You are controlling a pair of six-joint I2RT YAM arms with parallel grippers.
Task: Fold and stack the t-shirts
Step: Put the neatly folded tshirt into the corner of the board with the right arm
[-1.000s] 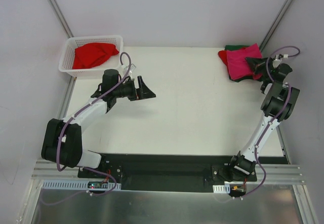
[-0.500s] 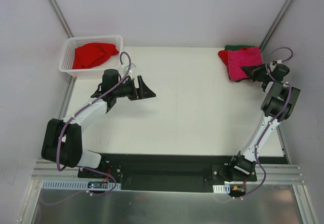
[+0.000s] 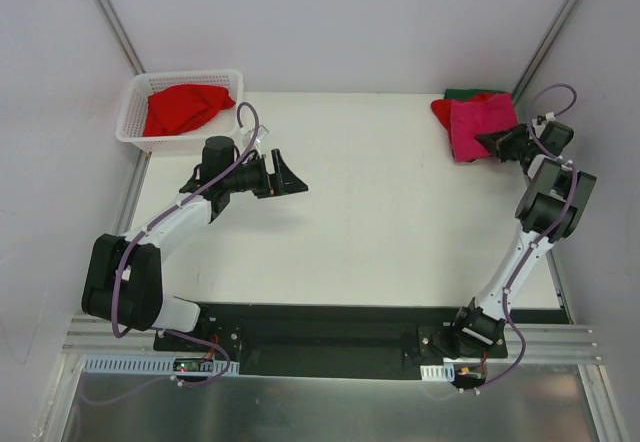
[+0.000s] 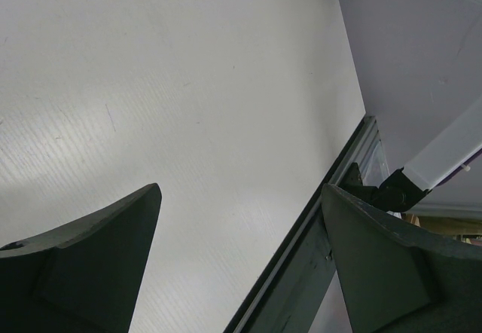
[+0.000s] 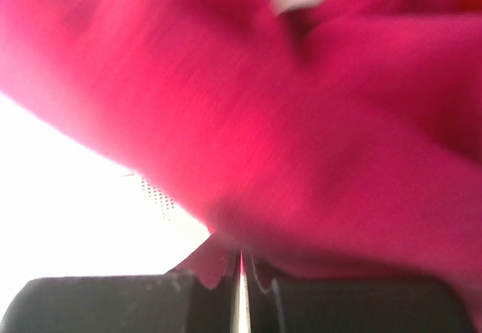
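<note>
overhead, left gripper [image 3: 292, 174] agape over the table [image 3: 400, 232]; only up close, right gripper [image 5: 241, 279] tight shut, perhaps nipping magenta t-shirt [image 5: 301, 145].

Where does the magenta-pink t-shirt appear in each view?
Top external: pink t-shirt, at the far right corner of the table.
Left wrist: not in it.
Right wrist: the pink t-shirt fills most of the picture.
Shared landmark: the right arm's shut jaws, at the shirt's near edge from above, at the bottom of the right wrist view.

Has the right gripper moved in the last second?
Yes. The right gripper slid toward the table's near edge, now at the magenta t-shirt's near right corner.
</note>
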